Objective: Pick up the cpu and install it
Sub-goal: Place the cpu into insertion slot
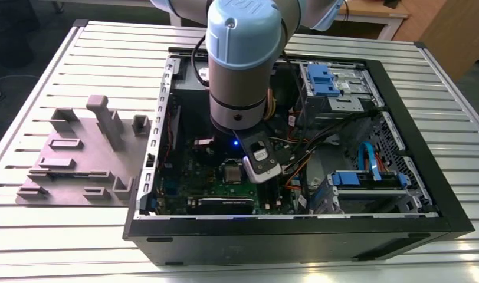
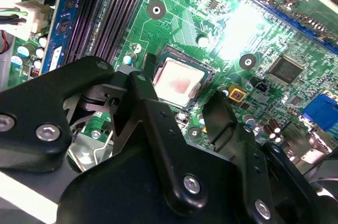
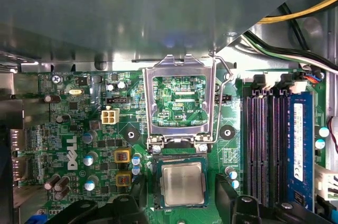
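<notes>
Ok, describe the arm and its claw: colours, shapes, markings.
The arm is a fat silver-grey cylinder with a pale blue cap and a dark ring low on it; a blue light glows beneath. The claw is matte black: angular linked bars joined by round silver pins, ending in two flat fingers.

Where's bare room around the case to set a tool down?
Bare slatted table on the exterior view's left, on the camera side of the grey tray and beyond it. Inside the computer case it's crowded: arm, cables, drive cages.
</notes>
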